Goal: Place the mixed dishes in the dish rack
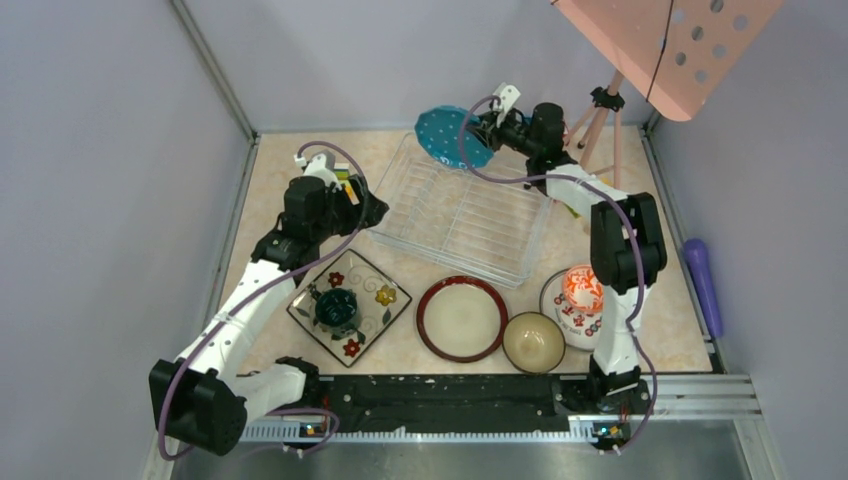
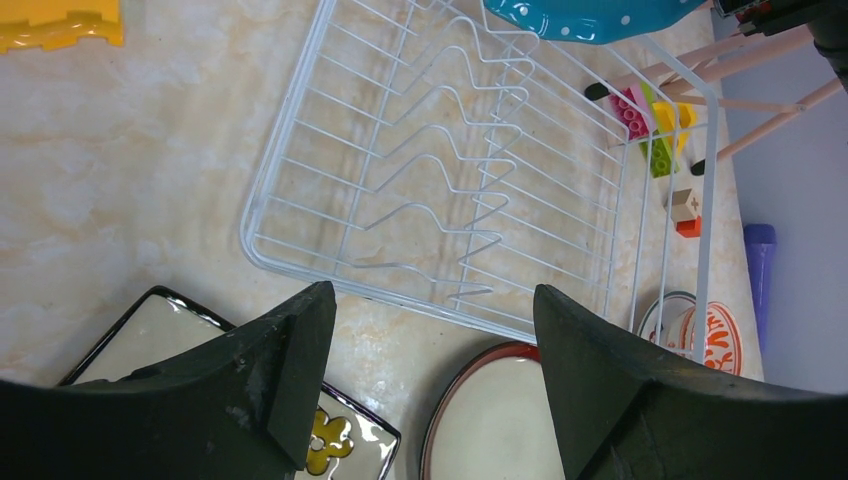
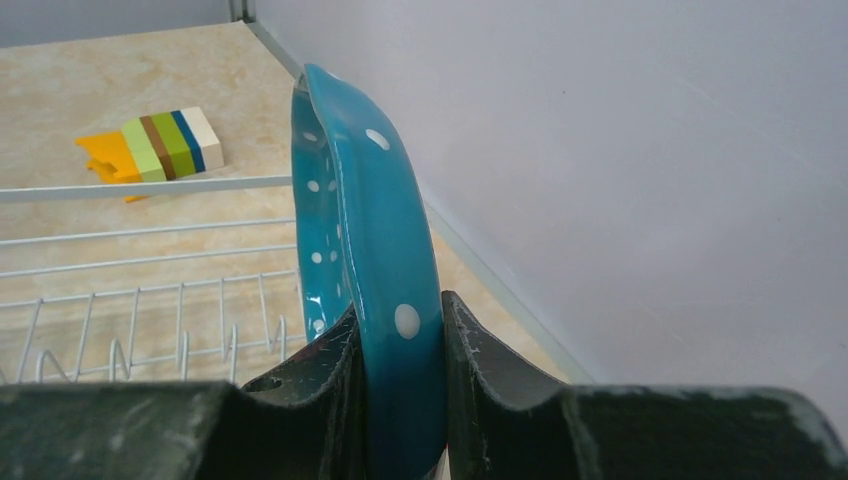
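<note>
My right gripper (image 1: 487, 128) is shut on the rim of the blue polka-dot plate (image 1: 447, 135) and holds it on edge above the far corner of the white wire dish rack (image 1: 470, 215); the wrist view shows the plate (image 3: 350, 200) pinched between the fingers. My left gripper (image 1: 372, 210) is open and empty at the rack's left near corner (image 2: 400, 298). In front lie the square floral plate (image 1: 372, 290) with the teal mug (image 1: 336, 308) on it, the brown-rimmed cream plate (image 1: 462, 318), the tan bowl (image 1: 533, 341), and the red-white bowl (image 1: 583, 288) on the white red-marked plate (image 1: 560, 318).
The pink perforated stand (image 1: 660, 40) on its tripod stands at the back right, with toy blocks (image 2: 655, 130) by its feet. A purple cylinder (image 1: 703, 285) lies at the right edge. A stack of coloured blocks (image 3: 165, 145) sits left of the rack. Walls enclose the table.
</note>
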`<state>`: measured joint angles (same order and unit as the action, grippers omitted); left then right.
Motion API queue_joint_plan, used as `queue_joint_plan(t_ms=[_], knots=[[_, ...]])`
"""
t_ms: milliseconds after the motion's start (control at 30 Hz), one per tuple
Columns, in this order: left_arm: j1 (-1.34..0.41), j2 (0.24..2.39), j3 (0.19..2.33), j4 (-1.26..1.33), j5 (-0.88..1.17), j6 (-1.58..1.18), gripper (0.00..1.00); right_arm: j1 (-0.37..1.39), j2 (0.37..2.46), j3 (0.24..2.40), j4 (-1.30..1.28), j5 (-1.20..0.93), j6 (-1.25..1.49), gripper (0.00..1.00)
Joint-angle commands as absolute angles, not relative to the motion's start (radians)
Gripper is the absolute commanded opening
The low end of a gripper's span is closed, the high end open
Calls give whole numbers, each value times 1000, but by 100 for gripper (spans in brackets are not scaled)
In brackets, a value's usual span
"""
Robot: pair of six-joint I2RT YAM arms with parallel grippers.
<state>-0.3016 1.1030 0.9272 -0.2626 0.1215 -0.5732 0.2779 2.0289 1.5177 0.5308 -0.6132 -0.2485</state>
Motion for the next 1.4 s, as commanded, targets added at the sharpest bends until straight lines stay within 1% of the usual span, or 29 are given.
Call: queue_joint_plan(t_ms=[0,367,400,433,500,533,633,667,700,733,767,900,1000,1033,1067,1100,1267,1367], knots=[[-298,1094,922,-236,109,-560,77,270,2012,1545,751,-665,-235,0],[-296,1094,909,-234,111,-563,77,278,2039,1457,827,-676,-192,0],[-296,1094,907,-235,113,-563,77,279,2040,1452,825,-672,-193,3],[-296,1094,904,-235,115,-562,77,281,2042,1451,819,-668,-192,8],[-296,1092,897,-235,111,-561,77,282,2043,1453,797,-657,-195,26],[-296,1092,895,-237,109,-560,77,286,2040,1451,793,-650,-194,34],[-296,1088,888,-243,100,-556,78,285,2034,1456,783,-622,-173,50],[-296,1088,888,-252,87,-558,82,286,2032,1465,770,-612,-165,56],[-296,1084,890,-269,41,-573,88,286,2030,1474,756,-601,-157,65],[-296,1081,888,-284,14,-586,92,285,2026,1485,743,-588,-146,71],[-295,1073,886,-291,-18,-588,94,286,2019,1491,735,-571,-137,74],[-293,1059,882,-304,-41,-582,95,286,1968,1463,739,-547,-104,76],[-293,1060,876,-291,8,-563,95,288,1912,1422,729,-517,-50,76],[-293,1061,868,-280,41,-551,95,291,1881,1406,727,-471,-22,79],[-293,1063,862,-267,68,-538,95,295,1855,1385,717,-417,34,84],[-293,1064,856,-258,91,-534,95,301,1828,1368,696,-358,56,85],[-294,1076,843,-264,172,-538,95,324,1703,1351,432,-149,250,85],[-302,1081,829,-265,270,-544,93,324,1629,1327,283,-141,356,85]])
